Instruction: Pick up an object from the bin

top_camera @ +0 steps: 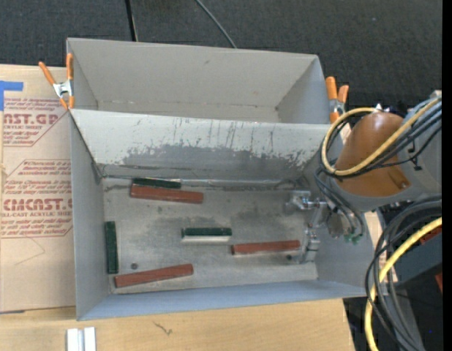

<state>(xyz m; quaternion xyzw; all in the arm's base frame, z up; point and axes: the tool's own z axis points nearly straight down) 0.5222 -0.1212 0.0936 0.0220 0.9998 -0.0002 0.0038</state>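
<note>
Beside dark carpet [321,13], scuffed bin [189,72], red bars [167,194]

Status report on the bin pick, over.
Gripper at bin's right end, fingers open, nothing held. Nearest thing: red-brown bar, right end beside one finger. Nothing on top of it; other bars lie apart, further left.

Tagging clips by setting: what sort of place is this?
Likely a robotics lab grasping cell: a scuffed grey metal bin holding flat red-brown bars and dark green bars, a cabled robot arm at its right side, all on a pale wooden bench over dark carpet.
</note>
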